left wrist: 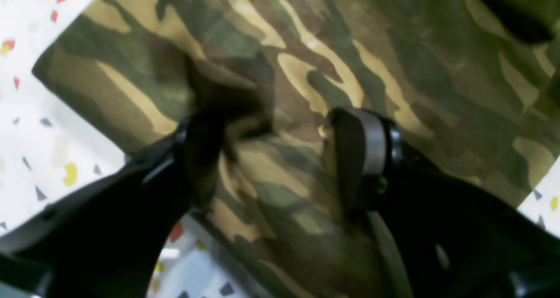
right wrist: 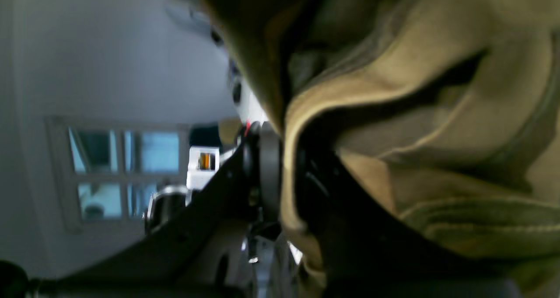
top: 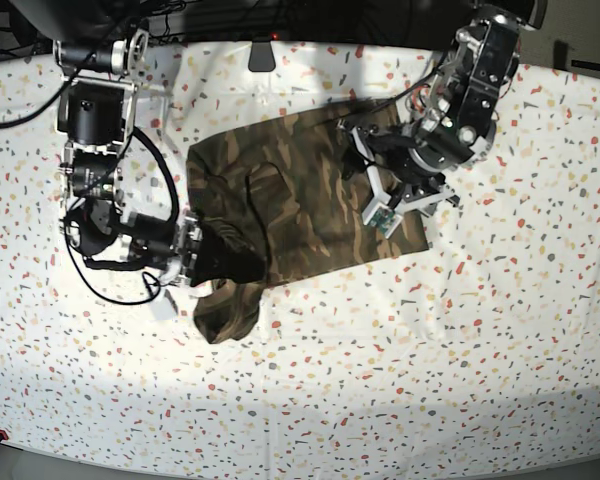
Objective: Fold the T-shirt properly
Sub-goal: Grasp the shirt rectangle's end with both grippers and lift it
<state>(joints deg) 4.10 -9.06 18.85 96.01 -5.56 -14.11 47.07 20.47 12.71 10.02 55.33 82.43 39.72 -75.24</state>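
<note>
T-shirt (top: 300, 195): camouflage cloth in brown, tan and olive, spread over the middle of the worktop, its near-left part lifted and bunched, with a crumpled lobe hanging down toward the front edge.
Worktop (top: 380, 380): white with small red, yellow and grey flecks; bare in front and to both sides of the shirt.
Left gripper (left wrist: 280, 158): fingers spread wide, one on each side of a strip of flat cloth, close over the shirt's edge; nothing pinched between them.
Left arm in the base view: over the shirt's right edge, its gripper covering the middle of that side.
Right gripper (right wrist: 284, 175): fingers clamped narrow on a fold of the T-shirt; tan cloth runs down between the two black fingers and billows to the right.
Right arm in the base view: at the shirt's left side, its black wrist lying over the raised cloth and hiding the grip.
Cables (top: 160, 170): black loops hang from the right arm, one strand lying across the shirt's left half.
Background in the right wrist view: a pale wall with a paned window (right wrist: 118, 171), blurred.
Far edge: dark equipment and cables along the top of the worktop.
</note>
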